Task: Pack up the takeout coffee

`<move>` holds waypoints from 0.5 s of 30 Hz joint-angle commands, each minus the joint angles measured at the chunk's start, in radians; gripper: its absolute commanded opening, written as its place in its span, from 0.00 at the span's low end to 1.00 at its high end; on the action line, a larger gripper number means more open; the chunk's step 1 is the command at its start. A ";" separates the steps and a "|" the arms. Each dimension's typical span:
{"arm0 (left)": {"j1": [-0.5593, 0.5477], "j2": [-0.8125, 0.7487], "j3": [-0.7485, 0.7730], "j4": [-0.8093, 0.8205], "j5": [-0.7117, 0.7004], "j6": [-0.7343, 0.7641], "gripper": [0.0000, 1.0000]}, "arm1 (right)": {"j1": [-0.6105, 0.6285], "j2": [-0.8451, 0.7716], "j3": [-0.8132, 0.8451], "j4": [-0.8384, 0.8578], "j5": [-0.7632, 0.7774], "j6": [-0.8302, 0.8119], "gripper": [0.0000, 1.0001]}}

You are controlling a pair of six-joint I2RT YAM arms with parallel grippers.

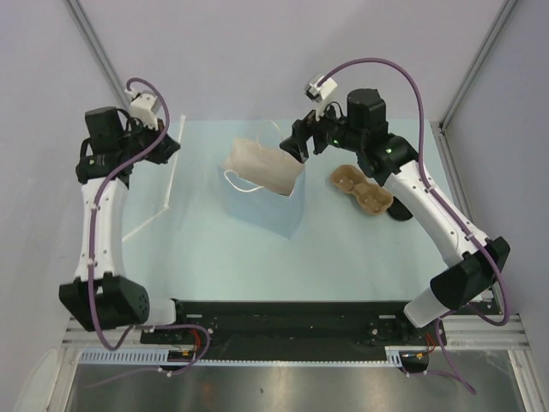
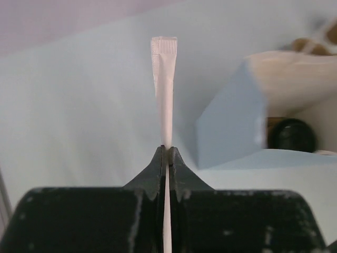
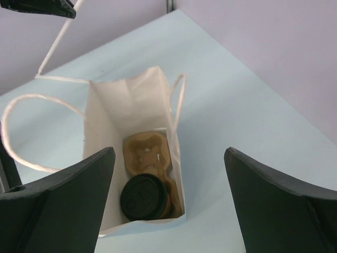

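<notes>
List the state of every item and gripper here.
left gripper: shut on wrapped straw
right gripper: open, empty, over bag
bag: mouth open
carrier in bag: one well empty
takeout coffee: lidded, seated in that carrier
spare carrier: empty, on table

Bright, even light; soft shadows; wrist foregrounds blurred.

Left tool (image 2: 166, 152) pinches a white strip (image 2: 164, 79), right tool (image 3: 168, 158) hangs wide open, both arms reaching forward.
</notes>
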 commanded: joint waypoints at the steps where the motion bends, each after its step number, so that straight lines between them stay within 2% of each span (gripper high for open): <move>1: -0.084 -0.137 0.032 0.164 0.294 -0.035 0.00 | 0.008 -0.058 0.072 0.098 -0.087 0.077 0.90; 5: -0.182 -0.226 -0.005 0.475 0.378 -0.029 0.00 | 0.014 -0.053 0.107 0.104 -0.120 0.101 0.91; 6: -0.235 -0.231 -0.006 0.521 0.388 -0.033 0.00 | 0.014 -0.056 0.108 0.099 -0.120 0.100 0.91; 8: -0.275 -0.218 0.021 0.613 0.397 -0.044 0.00 | 0.011 -0.062 0.102 0.090 -0.092 0.091 0.91; 11: -0.351 -0.165 0.087 0.634 0.463 -0.023 0.00 | -0.009 -0.082 0.087 0.073 -0.046 0.092 0.92; 15: -0.449 -0.118 0.086 0.639 0.512 0.045 0.00 | -0.052 -0.116 0.044 0.062 -0.012 0.120 0.91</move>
